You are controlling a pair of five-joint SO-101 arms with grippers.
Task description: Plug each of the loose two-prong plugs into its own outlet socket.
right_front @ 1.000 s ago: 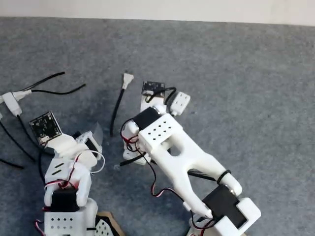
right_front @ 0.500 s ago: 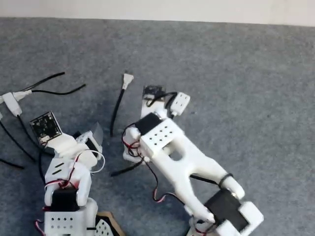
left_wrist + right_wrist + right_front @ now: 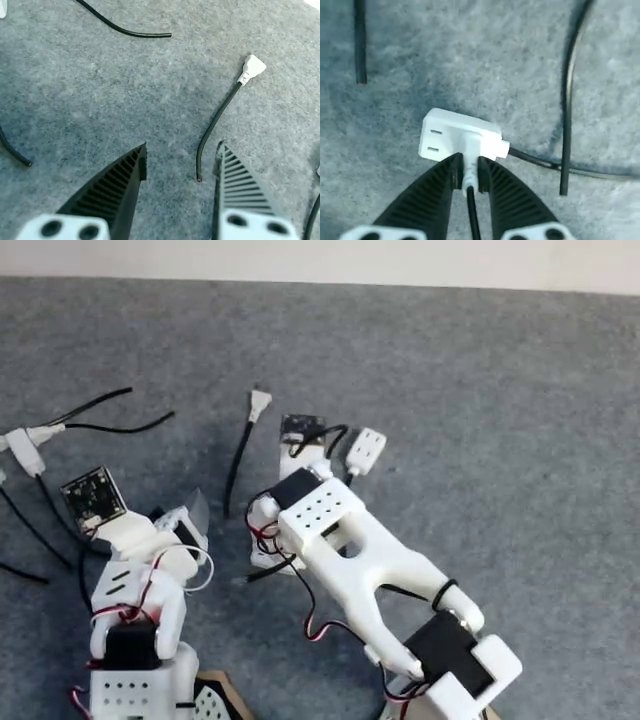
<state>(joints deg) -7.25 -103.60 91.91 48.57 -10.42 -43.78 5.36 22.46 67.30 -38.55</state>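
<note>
Two arms sit at the near edge of the grey mat (image 3: 500,390). Right gripper (image 3: 470,160): its fingers are pressed onto the neck of a white plug (image 3: 469,147), pinching it just above its lead, which runs back between them. That plug sits on the slotted top face of a white socket (image 3: 445,131). No prongs show, so it is judged seated or nearly so. One pair of slots beside it is free. Left gripper (image 3: 181,149): its fingers are spread and hold nothing, and it hovers over the mat with the cut end of a black cable (image 3: 220,115) lying between them. Farther out, that cable leads to the loose plug (image 3: 252,66), which lies flat on the mat, apart from any socket. Beyond the right arm lies a white block (image 3: 365,448) with a black lead at it; whether anything is plugged in cannot be told. At the far left a white connector (image 3: 25,445) lies among black cables, its mating state unclear. Judged progress: one plug is in or close to in. At least the loose plug is left, to be grasped and carried to a free socket.
</note>
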